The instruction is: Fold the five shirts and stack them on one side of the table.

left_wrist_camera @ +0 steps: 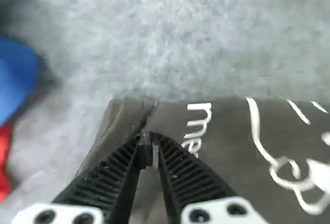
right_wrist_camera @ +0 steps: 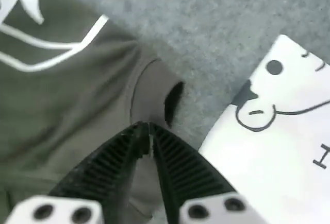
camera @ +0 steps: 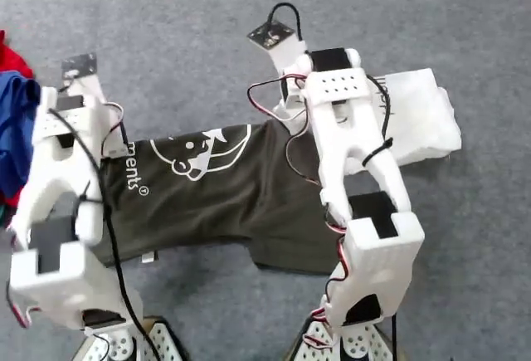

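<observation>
1. A dark olive T-shirt [camera: 224, 195] of soft cloth, with a white line print, lies folded in half lengthwise in the middle of the grey felt-covered table [camera: 191, 54]. It sits between the two arms, with its printed part toward the left arm's side.
2. The white plastic left arm [camera: 58, 170] stretches from its base at the near edge out over the left part of the table. Its wrist is bent down above the left edge of the dark olive T-shirt.
3. The left gripper [left_wrist_camera: 148, 142] has its black ribbed fingers brought together tip to tip. They pinch a small fold of the T-shirt's edge near a corner, just beside the white letters.
4. The white plastic right arm [camera: 357, 145] reaches forward from its base, passing over the right end of the dark olive T-shirt. Its wrist is tipped down at that shirt's far right corner.
5. The right gripper [right_wrist_camera: 149, 128] has its fingers pressed together, nipping the olive cloth just beside a dark opening in the shirt. Whether that opening is a sleeve or the neck cannot be told.
6. A white folded shirt [camera: 423, 120] with a black line drawing lies on the right of the table, near the olive one. In the right wrist view a strip of bare felt shows between them.
7. A blue garment [camera: 17, 137] and a red garment [camera: 8, 50] are heaped at the table's left edge, close to the left arm and apart from the olive shirt.
</observation>
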Available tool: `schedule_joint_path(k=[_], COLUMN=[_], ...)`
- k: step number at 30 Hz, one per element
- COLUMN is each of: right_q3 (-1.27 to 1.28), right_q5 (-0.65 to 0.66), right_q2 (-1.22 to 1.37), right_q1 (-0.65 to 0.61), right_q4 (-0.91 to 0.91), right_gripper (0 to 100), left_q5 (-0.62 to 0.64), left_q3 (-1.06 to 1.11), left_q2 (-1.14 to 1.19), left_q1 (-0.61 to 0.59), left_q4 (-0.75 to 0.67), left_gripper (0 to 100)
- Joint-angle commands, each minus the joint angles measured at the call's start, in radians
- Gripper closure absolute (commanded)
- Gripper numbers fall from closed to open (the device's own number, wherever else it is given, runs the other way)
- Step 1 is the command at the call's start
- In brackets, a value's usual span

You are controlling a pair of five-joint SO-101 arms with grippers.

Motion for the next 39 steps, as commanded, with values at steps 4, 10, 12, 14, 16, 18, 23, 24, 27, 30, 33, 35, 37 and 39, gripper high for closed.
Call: schedule_joint_path(k=[4,10,12,14,16,18,23,24,27,30,33,35,37,39], right_q3=[0.091,0.090,0.117,0.153,0.194,0.243,0.325,0.320,0.320,0.315,0.303,0.295,0.289,0.272], right_q5=[-0.055,-0.052,-0.052,-0.041,-0.012,-0.003,-0.003,-0.003,-0.003,-0.003,0.000,0.000,0.000,0.000], right_q2=[0.096,0.131,0.131,0.131,0.131,0.131,0.130,0.131,0.134,0.142,0.147,0.147,0.136,0.104], right_q1=[-0.034,0.012,0.025,0.025,0.025,0.028,0.046,0.055,0.104,0.147,0.158,0.155,0.138,0.117], right_q4=[-0.120,-0.189,-0.261,-0.322,-0.368,-0.404,-0.465,-0.466,-0.463,-0.460,-0.462,-0.462,-0.460,-0.416], right_gripper=[98.4,98.4,98.5,98.5,98.5,98.5,98.5,98.5,98.5,98.5,98.5,98.5,98.5,98.5], left_q5=[0.023,0.107,0.109,0.107,0.106,0.103,0.101,0.101,0.101,0.101,0.101,0.101,0.101,0.101], left_q3=[-0.001,0.005,0.022,0.036,0.045,0.045,-0.012,-0.025,-0.082,-0.150,-0.188,-0.205,-0.216,-0.226], left_q2=[0.084,0.055,0.048,0.048,0.048,0.048,0.048,0.048,0.048,0.048,0.048,0.048,0.048,0.046], left_q1=[0.002,-0.070,-0.090,-0.108,-0.128,-0.156,-0.260,-0.274,-0.291,-0.292,-0.303,-0.315,-0.323,-0.325], left_q4=[-0.038,-0.037,-0.037,-0.037,-0.037,-0.020,0.040,0.052,0.115,0.175,0.181,0.183,0.183,0.184], left_gripper=[97,97,97,97,97,97,97,97,97,97,97,97,97,97])
